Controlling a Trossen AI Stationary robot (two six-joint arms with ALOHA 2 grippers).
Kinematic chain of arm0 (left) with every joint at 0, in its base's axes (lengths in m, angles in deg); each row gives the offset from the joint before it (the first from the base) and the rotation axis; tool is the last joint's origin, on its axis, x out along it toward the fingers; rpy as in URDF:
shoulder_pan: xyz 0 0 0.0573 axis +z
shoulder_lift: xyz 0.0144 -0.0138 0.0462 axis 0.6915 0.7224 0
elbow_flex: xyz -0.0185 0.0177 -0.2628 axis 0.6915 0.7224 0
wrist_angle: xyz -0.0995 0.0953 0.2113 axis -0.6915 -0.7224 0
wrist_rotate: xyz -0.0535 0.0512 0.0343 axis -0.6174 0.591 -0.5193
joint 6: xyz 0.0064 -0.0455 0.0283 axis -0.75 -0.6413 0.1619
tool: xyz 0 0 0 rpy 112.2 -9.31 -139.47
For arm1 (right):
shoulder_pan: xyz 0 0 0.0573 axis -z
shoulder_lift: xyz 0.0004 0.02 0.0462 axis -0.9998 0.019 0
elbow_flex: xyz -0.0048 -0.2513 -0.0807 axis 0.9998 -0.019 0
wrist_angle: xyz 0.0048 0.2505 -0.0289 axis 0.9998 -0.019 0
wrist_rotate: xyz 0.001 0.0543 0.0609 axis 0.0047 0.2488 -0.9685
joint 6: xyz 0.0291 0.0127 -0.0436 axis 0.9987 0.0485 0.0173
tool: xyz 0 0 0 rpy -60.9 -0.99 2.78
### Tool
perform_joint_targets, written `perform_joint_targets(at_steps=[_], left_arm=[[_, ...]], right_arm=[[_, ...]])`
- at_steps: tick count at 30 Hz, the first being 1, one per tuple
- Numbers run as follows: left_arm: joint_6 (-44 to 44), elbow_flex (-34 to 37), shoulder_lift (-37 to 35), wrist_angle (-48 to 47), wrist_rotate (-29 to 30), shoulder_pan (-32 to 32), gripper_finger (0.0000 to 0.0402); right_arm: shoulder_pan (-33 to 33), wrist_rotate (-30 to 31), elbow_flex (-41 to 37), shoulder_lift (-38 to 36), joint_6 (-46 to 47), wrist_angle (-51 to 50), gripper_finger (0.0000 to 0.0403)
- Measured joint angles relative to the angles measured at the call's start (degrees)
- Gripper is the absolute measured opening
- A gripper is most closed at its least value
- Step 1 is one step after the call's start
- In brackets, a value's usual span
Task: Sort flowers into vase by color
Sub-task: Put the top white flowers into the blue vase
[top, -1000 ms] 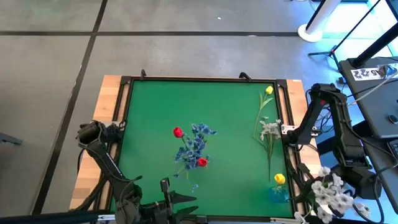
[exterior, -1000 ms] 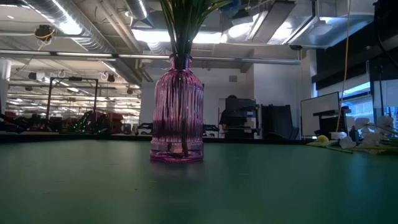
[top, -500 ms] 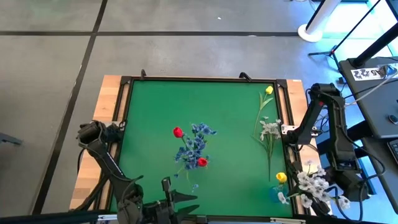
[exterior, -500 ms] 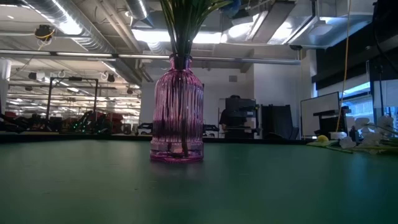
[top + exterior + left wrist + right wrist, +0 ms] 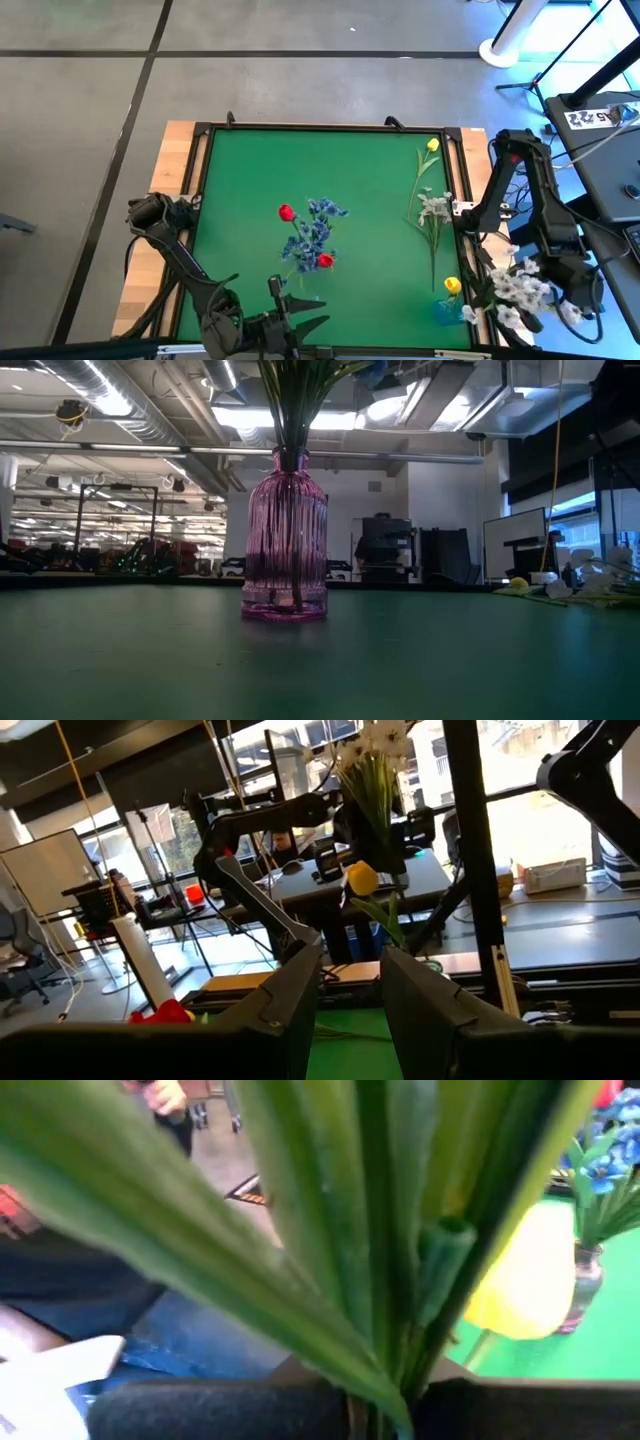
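Two fingers of the right gripper (image 5: 545, 305) seemingly clamp the whitish flowers (image 5: 515, 288); left gripper (image 5: 300, 327) fingers partly open.

The whitish spray (image 5: 520, 290) has been carried upward beside the table's right edge (left gripper (image 5: 290, 325) advanced slightly).

A robotics lab: exposed ceiling ducts (image 5: 110, 405), desks with monitors (image 5: 515, 545), a whiteboard (image 5: 45, 870), concrete floor (image 5: 80, 90).
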Motion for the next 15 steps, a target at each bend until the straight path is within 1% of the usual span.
perform_joint_targets(at_steps=[3, 7, 9, 12, 13, 15], left_arm=[[-0.63, 0.00, 0.00, 0.01, -0.02, -0.23, 0.0108], [-1.34, 0.00, 0.00, 0.00, -0.11, -0.89, 0.0108], [-0.88, 0.00, -0.06, 0.17, -0.11, -1.37, 0.0108], [-0.12, 0.00, -1.21, 0.26, -0.14, -2.27, 0.0108], [0.30, 0.00, -1.87, 0.28, -0.17, -2.51, 0.0108], [0.39, 0.00, -2.99, 0.59, -0.16, -2.92, 0.0108]], right_arm=[[0.01, 0.01, -1.52, 0.79, 0.21, 0.45, 0.0005], [-0.04, 0.21, -3.36, 2.00, 3.33, 1.00, 0.0005], [-0.04, 0.60, -4.96, 3.12, 5.18, 3.27, 0.0005], [0.19, 3.98, -7.46, 5.42, 5.57, 8.83, 0.0006], [0.65, 4.14, -7.82, 6.29, 5.58, 9.51, 0.0008], [1.84, 2.06, -7.88, 7.28, 6.27, 9.61, 0.0020]])
